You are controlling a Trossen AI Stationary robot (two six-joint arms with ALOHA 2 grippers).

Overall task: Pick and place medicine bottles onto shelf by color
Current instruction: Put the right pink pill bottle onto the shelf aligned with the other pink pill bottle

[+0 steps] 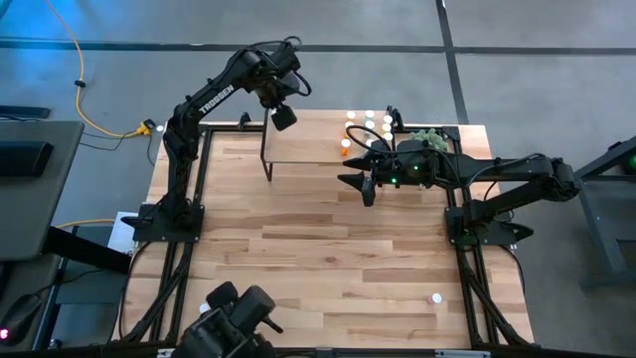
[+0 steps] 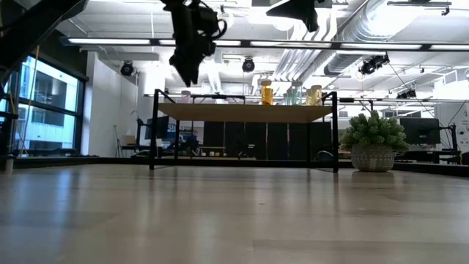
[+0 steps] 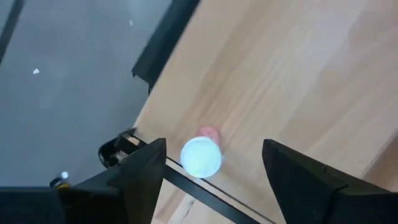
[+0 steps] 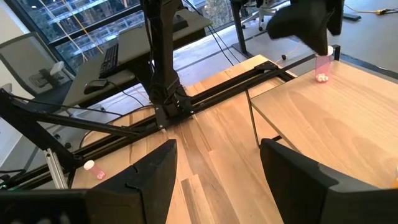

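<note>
- Hovering just above the pink bottle point(image 3: 201, 155) at the shelf point(image 1: 308, 149) corner, left end effector point(image 3: 211, 165) released; retreating crooked could tip it off.
- Right end effector point(image 1: 356, 181) open, idle beside the shelf.

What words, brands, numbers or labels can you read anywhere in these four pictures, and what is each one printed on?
"TROSSEN": white letters along the left arm, seen from above.
Pink bottle on the shelf: any label is too small to read.
Bottles at the shelf's right end: any print is too blurred to read.
Nothing else readable shows in any view.
</note>
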